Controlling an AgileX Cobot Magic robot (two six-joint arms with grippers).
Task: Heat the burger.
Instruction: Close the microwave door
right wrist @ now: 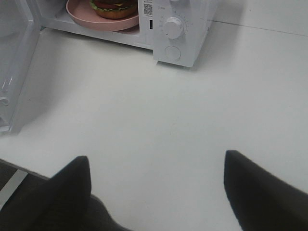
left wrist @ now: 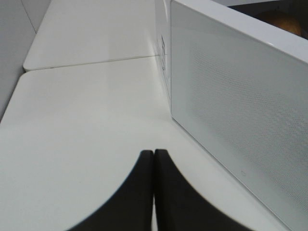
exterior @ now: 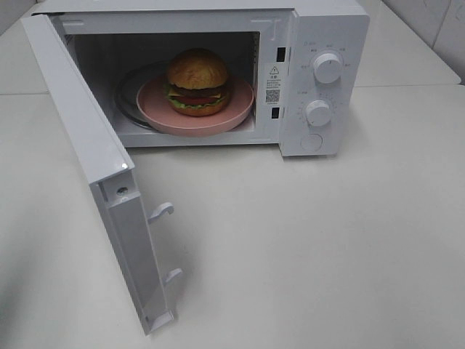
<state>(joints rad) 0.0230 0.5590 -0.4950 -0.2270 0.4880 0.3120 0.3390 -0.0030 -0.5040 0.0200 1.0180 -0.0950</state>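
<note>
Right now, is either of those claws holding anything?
No. The left gripper is shut on nothing, the right gripper is open and empty; the burger sits in the microwave.

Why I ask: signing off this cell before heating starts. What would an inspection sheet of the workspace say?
Surface: white table, microwave standing on it.
Job's things: burger on pink plate inside the microwave; door wide open.
Clutter: nothing seen.
Grippers: left gripper shut, holding nothing, beside the door's outer face; right gripper open, holding nothing, over the table before the microwave.
Cables: nothing seen.
Surroundings: second white tabletop behind; tiled wall at the back right.
</note>
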